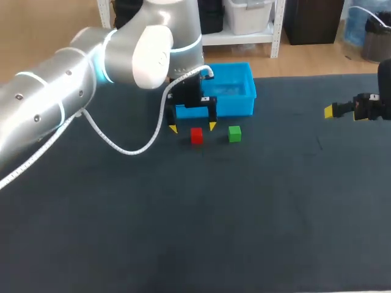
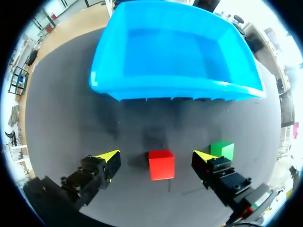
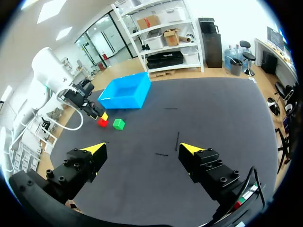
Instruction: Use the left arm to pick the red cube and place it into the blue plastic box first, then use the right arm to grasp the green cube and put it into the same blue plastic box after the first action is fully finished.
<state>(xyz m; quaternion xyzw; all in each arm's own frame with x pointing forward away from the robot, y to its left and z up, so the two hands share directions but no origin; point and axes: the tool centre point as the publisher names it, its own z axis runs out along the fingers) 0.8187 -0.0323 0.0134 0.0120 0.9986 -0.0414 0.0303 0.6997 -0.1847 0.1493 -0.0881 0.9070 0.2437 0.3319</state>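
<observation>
The red cube (image 1: 196, 135) (image 2: 161, 164) (image 3: 102, 123) rests on the dark table just in front of the blue plastic box (image 1: 235, 91) (image 2: 175, 56) (image 3: 125, 91). My left gripper (image 1: 192, 127) (image 2: 156, 157) hovers open above it, one yellow tip on each side of the cube, neither touching. The green cube (image 1: 234, 133) (image 2: 222, 149) (image 3: 119, 124) lies right of the red one, just outside the left gripper's finger. My right gripper (image 1: 330, 111) (image 3: 143, 149) stands open far off at the table's right side, with nothing between its fingers.
The blue box appears empty. A white cable (image 1: 122, 146) hangs from my left arm down over the table left of the cubes. Dark bare tabletop (image 1: 244, 213) spreads between the two arms and toward the front edge.
</observation>
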